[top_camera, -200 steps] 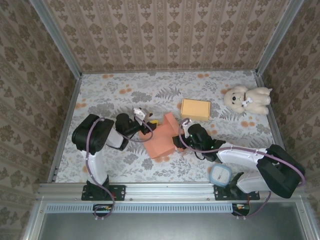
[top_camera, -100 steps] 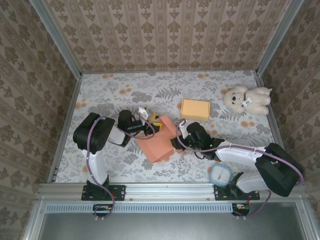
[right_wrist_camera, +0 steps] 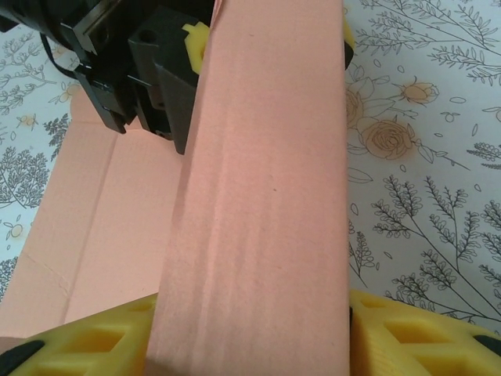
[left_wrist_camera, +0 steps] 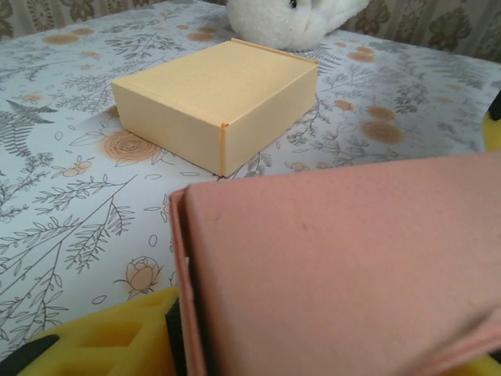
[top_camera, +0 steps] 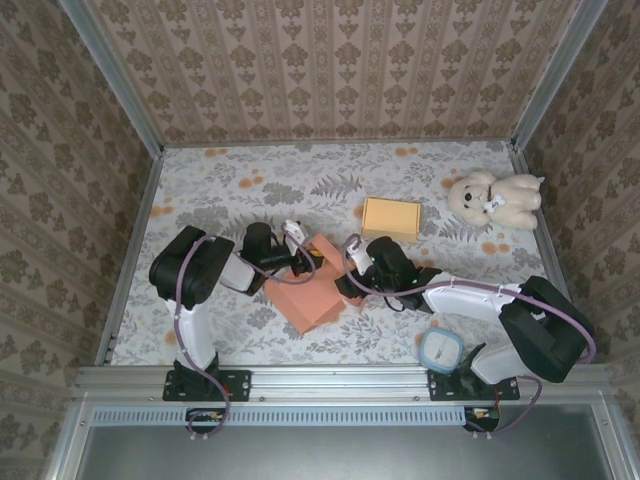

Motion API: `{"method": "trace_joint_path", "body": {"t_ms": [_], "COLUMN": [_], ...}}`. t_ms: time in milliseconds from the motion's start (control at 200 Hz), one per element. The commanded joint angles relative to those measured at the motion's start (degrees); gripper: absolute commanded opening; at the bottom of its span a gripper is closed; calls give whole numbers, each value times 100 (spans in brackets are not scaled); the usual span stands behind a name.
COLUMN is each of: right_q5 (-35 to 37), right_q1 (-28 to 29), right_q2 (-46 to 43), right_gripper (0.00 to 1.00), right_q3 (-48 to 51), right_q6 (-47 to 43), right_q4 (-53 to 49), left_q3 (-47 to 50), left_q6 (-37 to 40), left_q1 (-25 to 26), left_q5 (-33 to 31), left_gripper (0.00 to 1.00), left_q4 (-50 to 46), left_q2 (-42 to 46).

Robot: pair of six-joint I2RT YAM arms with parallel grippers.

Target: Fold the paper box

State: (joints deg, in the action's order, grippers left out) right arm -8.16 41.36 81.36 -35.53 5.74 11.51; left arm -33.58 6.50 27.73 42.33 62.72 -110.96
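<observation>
The salmon paper box (top_camera: 305,295) lies partly folded on the flowered table, one wall raised at its far corner. My left gripper (top_camera: 297,250) reaches in from the left, and its yellow pads (left_wrist_camera: 109,337) straddle that wall (left_wrist_camera: 337,266). My right gripper (top_camera: 350,273) comes from the right, yellow pads (right_wrist_camera: 86,345) pressed on both sides of the same wall (right_wrist_camera: 258,196). In the right wrist view the left gripper's black fingers (right_wrist_camera: 149,63) sit at the wall's far end, over the box's flat floor (right_wrist_camera: 86,227). The contact surfaces are hidden behind the card.
A closed yellow box (top_camera: 391,218) (left_wrist_camera: 215,98) stands just behind the work. A white teddy bear (top_camera: 495,198) lies at the back right. A round blue-rimmed lid (top_camera: 441,350) rests near the right arm's base. Patterned walls enclose the table (top_camera: 230,190).
The box has turned and slid a little left. Its raised wall now stands between the two grippers. The left jaws have narrowed onto it; the right grip is unchanged.
</observation>
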Motion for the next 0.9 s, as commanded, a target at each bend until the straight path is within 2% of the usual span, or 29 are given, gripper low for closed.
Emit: {"method": "trace_joint_path", "body": {"t_ms": [0, 270, 570, 705, 785, 895], "right_q5": [-77, 215, 286, 812, 1089, 1113], "right_q1": [-17, -19, 109, 316, 397, 394], "right_q2": [84, 28, 35, 113, 59, -325], "right_gripper": [54, 53, 46, 46, 49, 54], "right_q3": [-69, -36, 55, -65, -45, 122], "right_q6": [24, 300, 599, 347, 305, 410], "right_q4": [-140, -163, 73, -217, -267, -56], "left_q3": [180, 584, 572, 571, 631, 742], "left_q6": [309, 181, 113, 81, 31, -1], "left_q1": [244, 450, 954, 1105, 1126, 1147], "left_q5": [-650, -1700, -2897, -3313, -3309, -3216], "left_gripper": [40, 24, 1, 0, 0, 0], "left_q4": [-97, 483, 451, 562, 694, 966], "left_q2": [109, 258, 330, 253, 199, 98]}}
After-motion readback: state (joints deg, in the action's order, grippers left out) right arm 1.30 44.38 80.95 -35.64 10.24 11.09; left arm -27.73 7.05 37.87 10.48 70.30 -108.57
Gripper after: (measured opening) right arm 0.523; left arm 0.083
